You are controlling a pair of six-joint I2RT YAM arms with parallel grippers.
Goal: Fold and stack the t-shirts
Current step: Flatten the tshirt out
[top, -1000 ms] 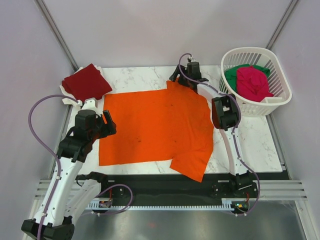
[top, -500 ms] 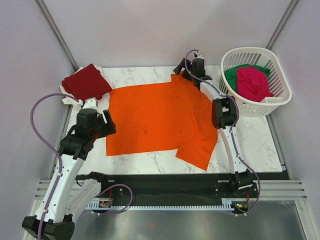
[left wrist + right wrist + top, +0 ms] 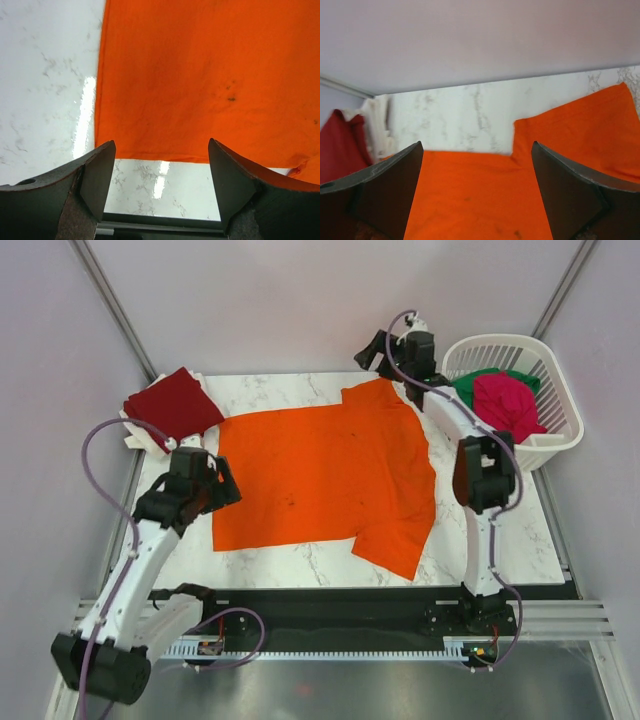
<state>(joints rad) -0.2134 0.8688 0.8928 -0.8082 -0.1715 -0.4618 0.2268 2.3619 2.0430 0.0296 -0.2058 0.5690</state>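
I have the bright orange short-sleeved cloth t-shirt (image 3: 325,480) lying spread out flat across the middle of the white marble-patterned table (image 3: 510,525). Its hem side is towards the left arm, one sleeve reaches to the near right and the other points to the far edge. On my left wrist feed the left gripper (image 3: 160,145) stands with its jaws wide apart and nothing between them. It hangs over the near-left corner of the orange cloth, where the cloth's edge meets bare marble. The right gripper (image 3: 476,145) is up at the far edge of the table, beside the far sleeve. Its jaws are spread wide too and have hold of nothing; through them I look down on the sleeve and the shirt's far edge. The dark red cloth t-shirt (image 3: 172,405) sits folded at the far-left corner of the table, apart from the orange one. On the far right stands the white plastic lattice basket (image 3: 560,420). The magenta-pink cloth t-shirt (image 3: 505,405) is bundled inside it, on top of the crumpled green cloth t-shirt (image 3: 465,392).
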